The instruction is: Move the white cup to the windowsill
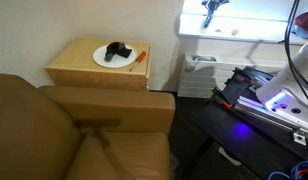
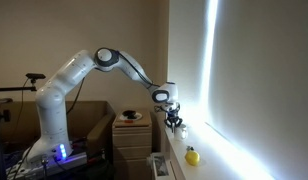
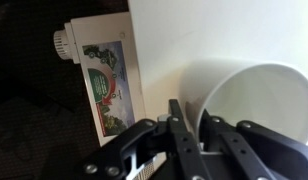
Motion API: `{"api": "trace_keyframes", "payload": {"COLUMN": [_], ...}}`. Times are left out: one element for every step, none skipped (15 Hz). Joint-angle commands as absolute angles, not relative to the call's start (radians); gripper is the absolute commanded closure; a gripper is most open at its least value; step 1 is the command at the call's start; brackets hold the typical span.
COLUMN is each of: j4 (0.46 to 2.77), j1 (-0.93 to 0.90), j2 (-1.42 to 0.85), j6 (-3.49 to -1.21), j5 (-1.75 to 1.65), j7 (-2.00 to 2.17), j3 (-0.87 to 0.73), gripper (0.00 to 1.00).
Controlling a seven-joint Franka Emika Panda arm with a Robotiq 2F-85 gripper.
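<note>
You have one white cup (image 3: 259,105), one windowsill (image 1: 259,27), one plate (image 1: 112,60) on side table (image 1: 72,62). White cup plain, slightly translucent, handleless, mouth open toward wrist camera, on windowsill, 3 o'clock in wrist view. Your jaws narrow, opening around its near wall.

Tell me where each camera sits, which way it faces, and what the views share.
Exterior view: high above the brown couch, looking down at the side table and the windowsill; shows the gripper and the robot base.
Exterior view: farther back, looking side-on along the windowsill; shows the whole arm.
Wrist view: on the wrist, looking past the gripper into the white cup.
Shared: both exterior views show the gripper at the windowsill.
</note>
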State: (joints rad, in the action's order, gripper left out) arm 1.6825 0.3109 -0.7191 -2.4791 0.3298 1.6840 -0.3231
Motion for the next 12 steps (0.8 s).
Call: {"api": "trace_keyframes", "payload": {"j4": [1.654,1.661,1.674,1.694,1.711,1.733,1.759,1.786,1.817,1.861,1.904,1.939], "j1": [0.337,0.338,0.341,0.340,0.344,0.346,0.361,0.375,0.395,0.412,0.423,0.436], "j2": [-0.730,-0.717,-0.700,-0.678,-0.655,-0.627,-0.588,-0.546,-0.497,-0.438,-0.377,-0.326], "j6": [-2.462,-2.464,-2.472,-2.485,-2.491,-2.497,-2.492,-2.493,-2.499,-2.520,-2.505,-2.485], "j5": [0.342,0.340,0.343,0.344,0.348,0.350,0.365,0.386,0.421,0.465,0.499,0.534], "j7": [1.689,1.687,1.679,1.675,1.662,1.652,1.622,1.589,1.538,1.471,1.404,1.328], "j3": [-0.307,-0.310,-0.309,-0.312,-0.308,-0.307,-0.291,-0.275,-0.254,-0.234,-0.224,-0.214], "gripper": [0.49,0.42,0.35,0.29,0.21,0.15,0.07,0.02,0.00,0.00,0.00,0.00]}}
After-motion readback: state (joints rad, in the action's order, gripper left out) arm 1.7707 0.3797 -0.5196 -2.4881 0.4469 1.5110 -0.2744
